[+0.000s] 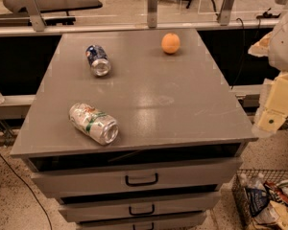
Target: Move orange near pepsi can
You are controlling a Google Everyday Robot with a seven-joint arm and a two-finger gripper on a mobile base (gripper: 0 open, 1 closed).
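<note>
Camera view, starting at the tool: parked off the right edge of the worktop, pale and raised well above its height, well apart from everything on top. Set wide open. Judged as the reach step, with the fruit not yet grasped.

Outward from there, to the orange: sitting near the far edge of the worktop, right of centre, alone and touching nothing. Swing in from the right over the far half, then come down from above, centred on the fruit. Set wide enough to clear both sides before closing. Round and likely to roll if nudged off-centre, so close evenly and gently. Lift clear of the surface before travelling.

Further left, to the pepsi can: lying on its side in the far left part, silver top turned toward the camera, well apart from the orange. Carry leftward across the far part of the worktop and lower onto bare surface just beside the can, on its right. Avoid bumping the can; on its side, probably free to roll. Release only once resting, to stop any rolling away.

Nearest the camera, front left: silver-white can with green markings, also on its side. Not the target; keep away from it.
</note>
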